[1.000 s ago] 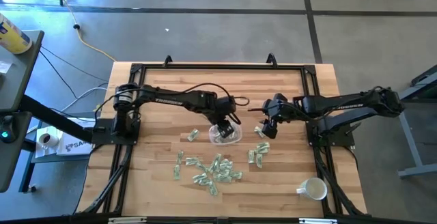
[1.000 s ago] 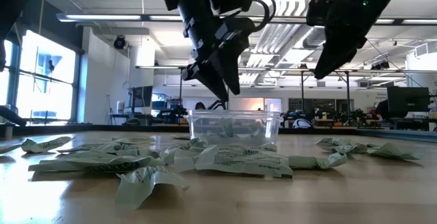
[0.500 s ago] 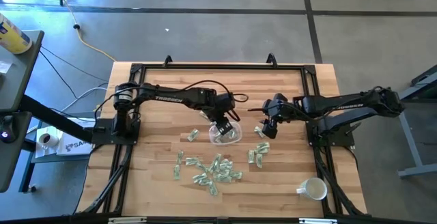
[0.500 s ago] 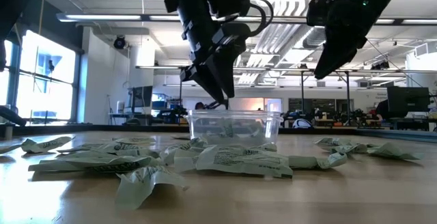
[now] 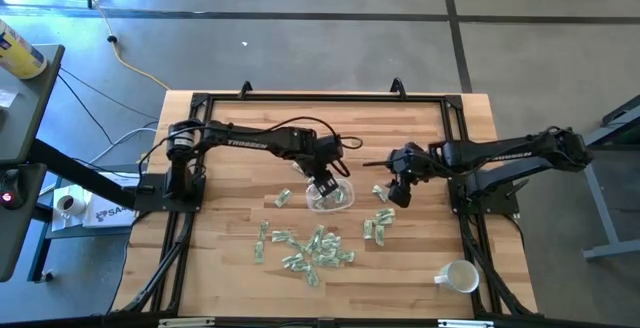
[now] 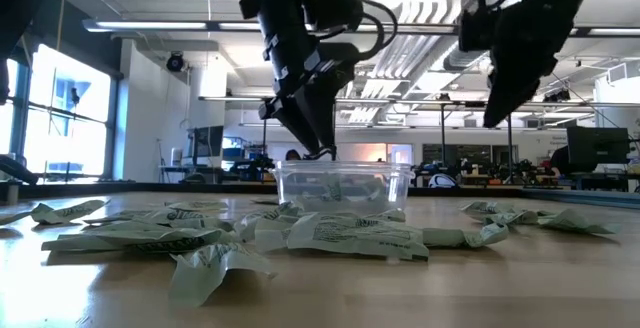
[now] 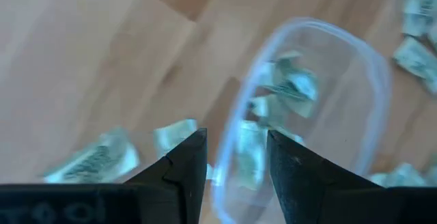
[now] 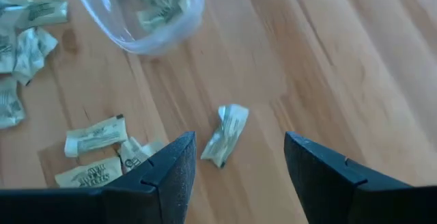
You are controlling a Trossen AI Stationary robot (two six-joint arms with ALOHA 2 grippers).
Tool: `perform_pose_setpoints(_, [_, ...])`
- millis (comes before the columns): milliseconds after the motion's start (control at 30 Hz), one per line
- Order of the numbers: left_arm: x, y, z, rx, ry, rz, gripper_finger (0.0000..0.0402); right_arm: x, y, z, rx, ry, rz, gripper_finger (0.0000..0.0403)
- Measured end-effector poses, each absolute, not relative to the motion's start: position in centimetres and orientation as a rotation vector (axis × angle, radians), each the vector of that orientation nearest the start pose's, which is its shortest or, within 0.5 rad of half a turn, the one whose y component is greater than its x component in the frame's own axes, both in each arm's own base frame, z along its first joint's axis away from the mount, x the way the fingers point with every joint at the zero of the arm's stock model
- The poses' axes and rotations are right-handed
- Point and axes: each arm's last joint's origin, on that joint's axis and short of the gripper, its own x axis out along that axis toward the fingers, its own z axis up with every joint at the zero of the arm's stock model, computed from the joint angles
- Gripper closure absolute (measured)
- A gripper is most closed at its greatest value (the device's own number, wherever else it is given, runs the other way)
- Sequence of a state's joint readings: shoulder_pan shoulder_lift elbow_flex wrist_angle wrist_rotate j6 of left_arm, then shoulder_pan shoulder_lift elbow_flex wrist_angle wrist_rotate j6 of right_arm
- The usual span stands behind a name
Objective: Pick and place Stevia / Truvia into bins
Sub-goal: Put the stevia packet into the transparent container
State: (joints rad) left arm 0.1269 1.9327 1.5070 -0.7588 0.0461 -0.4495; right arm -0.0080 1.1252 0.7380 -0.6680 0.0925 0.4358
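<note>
Clear plastic, round and shallow, the bowl (image 5: pixel 330 196) stands near the middle of the wooden table (image 5: pixel 230 258) and already has a few pale green and white sachets (image 7: pixel 287 91) crumpled inside it. The left gripper (image 5: pixel 322 180) hangs just above the bowl's rim, on the side toward the left arm's base; its two dark fingers (image 7: pixel 179 166) stand a modest gap apart with nothing between them, and in the left wrist view the rim shows through that gap. One sachet (image 5: pixel 283 198) lies alone just beside the bowl on that same side. The right gripper (image 5: pixel 397 192) hovers off the table on the bowl's opposite side, near it but apart, its fingers (image 8: pixel 171 176) spread wide and empty. Below it on the wood lies a single folded sachet (image 8: pixel 225 134), and in the right wrist view it shows between the two fingers, touched by neither. A few more sachets (image 5: pixel 378 224) sit near that gripper, a little farther from the bowl. The main heap of sachets (image 5: pixel 312 248) is scattered on the table in front of the bowl, toward the table's near edge, close to the bowl but not touching it as far as the high view shows. A white mug (image 5: pixel 459 276) rests well apart from the bowl, by the table's near right corner.
</note>
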Motion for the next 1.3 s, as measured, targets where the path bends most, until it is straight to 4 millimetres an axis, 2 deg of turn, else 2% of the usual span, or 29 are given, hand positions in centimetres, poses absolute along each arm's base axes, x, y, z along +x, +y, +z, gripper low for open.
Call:
perform_pose_setpoints(100, [39.3,5.6,21.4,-0.495,1.15,0.364,0.0219,20.1,0.0,21.0,0.405,1.044,-0.307,0.0193])
perform_pose_setpoints(267, [39.1,6.7,21.4,-0.489,1.156,0.378,0.022,19.9,0.9,19.4,0.397,1.057,-0.292,0.0199])
perform_pose_setpoints(467, [38.3,7.8,21.2,-0.466,1.209,0.402,0.022,21.0,1.4,17.4,0.345,1.018,-0.297,0.0191])
perform_pose_setpoints(767, [37.5,8.7,22.5,-0.406,1.201,0.43,0.022,22.3,1.5,14.4,0.27,1.103,-0.331,0.0185])
perform_pose_setpoints(1133, [35.9,12.2,22.6,-0.409,1.237,0.449,0.022,23.6,0.8,12.2,0.33,1.136,-0.361,0.0211])
perform_pose_setpoints(1300, [35.2,13.8,22.6,-0.409,1.248,0.466,0.022,23.6,0.0,11.7,0.363,1.161,-0.375,0.0248])
